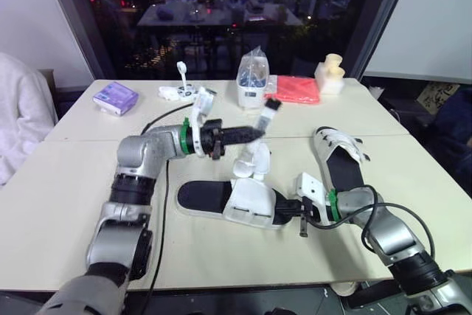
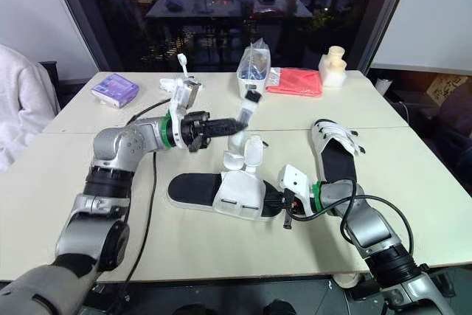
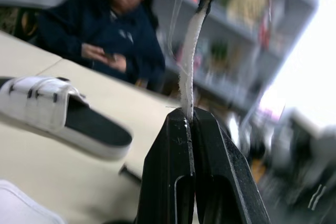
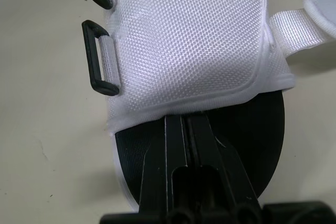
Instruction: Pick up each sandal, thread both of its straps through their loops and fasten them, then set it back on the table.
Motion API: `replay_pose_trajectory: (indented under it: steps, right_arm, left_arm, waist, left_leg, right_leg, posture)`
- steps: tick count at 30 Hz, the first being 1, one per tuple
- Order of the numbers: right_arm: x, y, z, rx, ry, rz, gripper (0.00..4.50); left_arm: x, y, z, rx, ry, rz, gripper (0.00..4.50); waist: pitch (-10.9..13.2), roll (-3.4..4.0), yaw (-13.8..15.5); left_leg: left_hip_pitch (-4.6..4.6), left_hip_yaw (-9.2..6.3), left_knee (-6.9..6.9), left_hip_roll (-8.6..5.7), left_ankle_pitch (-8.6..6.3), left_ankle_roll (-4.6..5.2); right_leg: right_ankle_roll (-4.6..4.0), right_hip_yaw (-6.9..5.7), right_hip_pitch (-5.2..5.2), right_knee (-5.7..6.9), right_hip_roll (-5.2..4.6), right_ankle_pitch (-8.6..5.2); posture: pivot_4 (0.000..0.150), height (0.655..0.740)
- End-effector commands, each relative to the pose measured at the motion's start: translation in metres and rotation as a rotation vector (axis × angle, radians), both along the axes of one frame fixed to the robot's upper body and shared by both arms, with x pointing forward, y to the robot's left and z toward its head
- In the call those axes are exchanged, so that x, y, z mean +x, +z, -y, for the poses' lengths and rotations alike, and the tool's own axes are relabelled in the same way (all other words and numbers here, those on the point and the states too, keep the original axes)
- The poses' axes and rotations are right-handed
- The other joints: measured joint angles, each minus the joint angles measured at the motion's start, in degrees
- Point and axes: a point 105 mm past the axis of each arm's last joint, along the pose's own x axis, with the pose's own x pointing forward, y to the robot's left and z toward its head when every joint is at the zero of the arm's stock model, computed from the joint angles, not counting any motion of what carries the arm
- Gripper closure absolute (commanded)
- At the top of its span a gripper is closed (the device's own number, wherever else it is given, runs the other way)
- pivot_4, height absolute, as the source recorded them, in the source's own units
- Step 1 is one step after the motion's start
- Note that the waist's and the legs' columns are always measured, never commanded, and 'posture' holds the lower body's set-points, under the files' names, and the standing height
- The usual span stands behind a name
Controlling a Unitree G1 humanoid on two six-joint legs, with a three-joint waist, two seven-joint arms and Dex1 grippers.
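Observation:
A white sandal with a black sole (image 1: 228, 201) lies on the table (image 1: 66, 197) in front of me. My left gripper (image 1: 257, 134) is shut on one of its white straps (image 1: 267, 112), held up above the sandal; the strap's dark tip points upward. In the left wrist view the strap (image 3: 191, 61) rises from between the closed fingers. My right gripper (image 1: 286, 209) is shut over the sandal's end, its fingertips at the edge of the white upper (image 4: 184, 40). Two black loops (image 4: 100, 59) sit at the upper's side. The second sandal (image 1: 339, 154) lies to the right, its straps across it.
At the table's far side are a purple box (image 1: 116, 97), small white items (image 1: 181, 92), a clear bag on a white container (image 1: 252, 79), a red cloth (image 1: 293, 90) and a cream object (image 1: 330, 73). A person's white sleeve (image 1: 22, 116) is at the left edge.

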Motion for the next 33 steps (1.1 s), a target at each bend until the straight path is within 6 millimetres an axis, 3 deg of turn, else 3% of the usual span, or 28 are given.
replay_pose_trajectory:
  steps: [1, 4, 9, 12, 19, 20, 27, 30, 33]
  right_arm:
    - [-0.005, -0.007, 0.002, -0.028, 0.016, -0.026, 4.5]
    - [-0.005, -0.008, 0.003, -0.035, 0.018, -0.026, 4.5]
    - [-0.004, -0.009, 0.003, -0.044, 0.024, -0.024, 4.5]
    - [-0.004, -0.009, 0.004, -0.048, 0.027, -0.024, 4.5]
    - [-0.002, -0.009, 0.006, -0.056, 0.026, -0.025, 4.5]
    - [-0.002, -0.009, 0.006, -0.057, 0.026, -0.025, 4.5]
    - [0.0, -0.009, 0.008, -0.063, 0.028, -0.025, 4.5]
    - [0.0, -0.009, 0.008, -0.06, 0.027, -0.024, 4.5]
    - [0.001, -0.008, 0.01, -0.062, 0.027, -0.025, 4.5]
  left_arm:
    - [-0.035, -0.009, 0.001, 0.103, -0.161, 0.317, 4.49]
    - [-0.046, -0.023, -0.005, 0.173, -0.232, 0.462, 4.49]
    - [-0.047, -0.031, -0.015, 0.226, -0.292, 0.621, 4.49]
    - [-0.051, -0.041, -0.023, 0.288, -0.341, 0.683, 3.61]
    - [-0.058, -0.064, -0.04, 0.394, -0.419, 0.788, 0.18]
    - [-0.057, -0.065, -0.042, 0.4, -0.424, 0.816, 0.03]
    - [-0.034, -0.07, -0.06, 0.47, -0.327, 0.908, 0.03]
    - [-0.028, -0.065, -0.077, 0.477, -0.207, 0.692, 0.03]
    - [-0.042, -0.066, -0.09, 0.458, -0.16, 0.327, 0.03]
  waist:
    - [0.0, 0.01, 0.0]
    - [0.0, 0.01, 0.0]
    - [0.0, 0.01, 0.1]
    - [0.0, 0.01, 0.1]
    - [0.0, 0.02, 0.1]
    - [0.0, 0.02, 0.1]
    - [0.0, 0.02, 0.1]
    - [0.0, 0.01, 0.1]
    - [0.0, 0.03, -0.1]
  left_leg:
    - [-0.01, 0.0, -0.02, 0.02, 0.0, 0.0]
    - [-0.05, 0.02, -0.03, 0.04, -0.01, 0.01]
    - [-0.1, 0.02, -0.03, 0.05, -0.03, 0.07]
    - [-0.14, 0.02, -0.03, 0.05, -0.05, 0.11]
    - [-0.15, 0.04, -0.02, 0.04, -0.08, 0.17]
    - [-0.15, 0.05, -0.02, 0.03, -0.08, 0.17]
    - [-0.15, 0.08, 0.0, 0.04, -0.08, 0.18]
    - [-0.17, 0.09, 0.01, 0.06, -0.08, 0.19]
    - [-0.17, 0.1, 0.01, 0.14, -0.12, 0.26]
  right_leg:
    - [-0.09, -0.01, 0.0, -0.09, 0.0, 0.03]
    - [-0.2, -0.02, 0.0, -0.24, -0.05, 0.04]
    - [-0.23, -0.04, -0.01, -0.38, -0.08, 0.05]
    - [-0.23, -0.06, -0.04, -0.38, -0.05, 0.05]
    - [-0.22, -0.07, -0.03, -0.37, -0.02, 0.05]
    - [-0.22, -0.07, -0.04, -0.37, -0.02, 0.05]
    - [-0.2, -0.09, -0.03, -0.37, 0.04, 0.06]
    - [-0.18, -0.09, -0.03, -0.36, 0.08, 0.06]
    - [-0.07, -0.08, -0.04, -0.34, 0.16, 0.08]
  posture:
    - [0.15, 0.74]
    - [0.15, 0.74]
    - [0.15, 0.74]
    - [0.15, 0.74]
    - [0.15, 0.74]
    - [0.15, 0.74]
    - [0.15, 0.74]
    - [0.15, 0.74]
    - [0.15, 0.74]
